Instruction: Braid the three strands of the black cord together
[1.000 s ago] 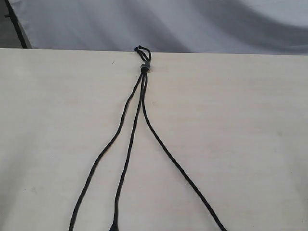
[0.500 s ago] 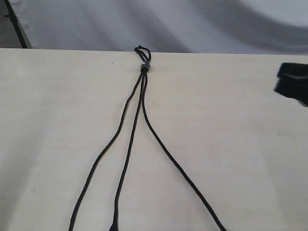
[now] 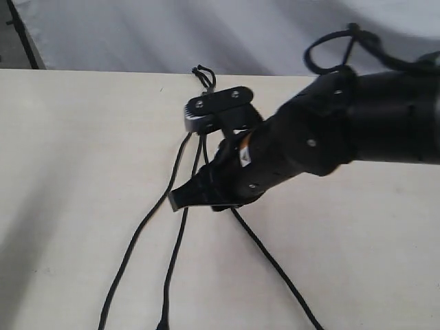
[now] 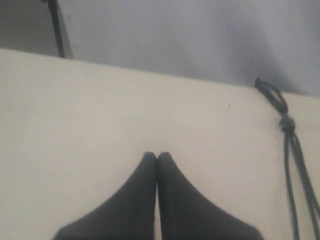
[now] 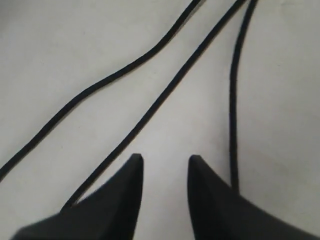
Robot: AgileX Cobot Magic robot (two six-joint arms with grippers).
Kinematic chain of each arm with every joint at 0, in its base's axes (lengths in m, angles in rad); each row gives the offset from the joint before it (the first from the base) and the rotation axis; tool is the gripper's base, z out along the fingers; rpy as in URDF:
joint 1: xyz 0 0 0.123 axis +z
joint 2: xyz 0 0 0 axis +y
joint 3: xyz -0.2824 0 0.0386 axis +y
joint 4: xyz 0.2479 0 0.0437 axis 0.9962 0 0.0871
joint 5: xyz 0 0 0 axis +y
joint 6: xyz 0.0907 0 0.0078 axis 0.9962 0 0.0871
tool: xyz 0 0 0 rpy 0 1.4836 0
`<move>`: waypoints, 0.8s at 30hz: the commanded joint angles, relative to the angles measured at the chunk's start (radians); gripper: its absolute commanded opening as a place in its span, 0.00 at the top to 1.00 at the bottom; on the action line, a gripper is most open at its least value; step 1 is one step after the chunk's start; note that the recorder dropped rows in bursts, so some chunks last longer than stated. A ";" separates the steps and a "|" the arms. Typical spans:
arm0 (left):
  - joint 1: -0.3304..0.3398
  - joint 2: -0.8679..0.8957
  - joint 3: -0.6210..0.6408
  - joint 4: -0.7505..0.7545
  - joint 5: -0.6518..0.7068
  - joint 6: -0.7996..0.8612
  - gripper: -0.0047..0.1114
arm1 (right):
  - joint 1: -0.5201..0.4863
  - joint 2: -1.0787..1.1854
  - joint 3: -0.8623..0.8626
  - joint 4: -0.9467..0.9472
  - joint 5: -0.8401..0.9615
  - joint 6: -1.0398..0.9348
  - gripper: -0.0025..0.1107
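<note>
The right jaws stand parted above the three strands (image 5: 163, 94) on the pale table (image 5: 50, 50).

Pale, faintly grained surface (image 3: 82, 172) is filling most of the exterior view, matte and showing a few small marks. A grey-white draped backdrop (image 3: 137, 34) is hanging behind its far edge, folds softly shaded. A thin dark post (image 3: 23, 34) is leaning at the upper left corner. Light is falling diffusely, with a dim shadow lying over the surface's left side.

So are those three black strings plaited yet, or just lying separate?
Separate, not braided. The three strands fan out across the table, none crossing another where they show; the right arm covers a stretch.
</note>
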 commanded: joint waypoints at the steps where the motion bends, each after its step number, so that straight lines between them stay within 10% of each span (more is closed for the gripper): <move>1: -0.050 0.145 -0.102 -0.004 0.162 0.051 0.96 | 0.048 0.124 -0.099 -0.007 0.093 -0.012 0.55; 9: -0.188 0.326 -0.169 -0.004 0.160 0.088 0.96 | 0.084 0.291 -0.197 0.020 0.117 -0.012 0.56; 18: -0.196 0.339 -0.171 -0.026 0.149 0.080 0.96 | 0.084 0.405 -0.312 0.071 0.215 -0.015 0.57; 24: -0.196 0.339 -0.171 -0.026 0.145 0.071 0.96 | 0.084 0.479 -0.413 0.061 0.356 -0.115 0.97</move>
